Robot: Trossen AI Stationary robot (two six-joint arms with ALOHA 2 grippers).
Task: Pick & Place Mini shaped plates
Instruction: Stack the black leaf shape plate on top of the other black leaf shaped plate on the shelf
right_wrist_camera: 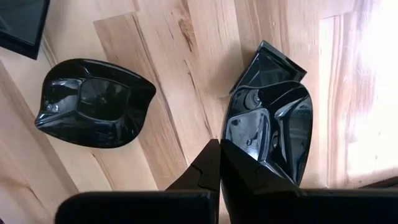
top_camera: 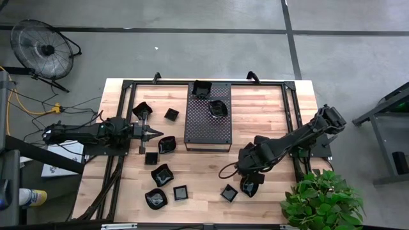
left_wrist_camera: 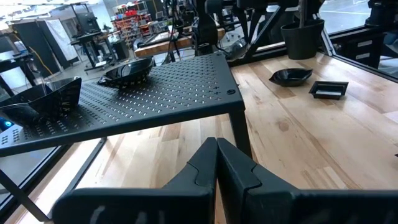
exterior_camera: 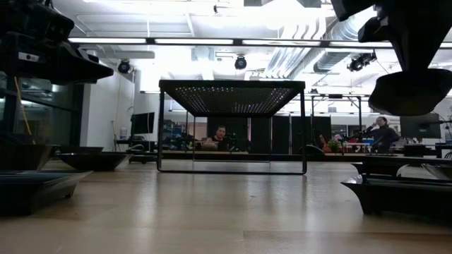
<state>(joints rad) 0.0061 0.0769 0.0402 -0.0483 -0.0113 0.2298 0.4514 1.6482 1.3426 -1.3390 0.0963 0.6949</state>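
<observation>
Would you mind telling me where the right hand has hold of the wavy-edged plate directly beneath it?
Probably by the raised rim of the wavy-edged plate, coming straight down from above. It hangs above the wooden table, with the upturned edge pinched between the fingers. The right hand is shut on it.

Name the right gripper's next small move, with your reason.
Probably keep it shut and carry the plate onward. The right gripper is shut on a wavy-edged plate, poised above the table; shut fingers keep hold of the plate's rim.

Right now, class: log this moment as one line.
left gripper: shut, empty | right gripper: shut on plate | tray: two plates
</observation>
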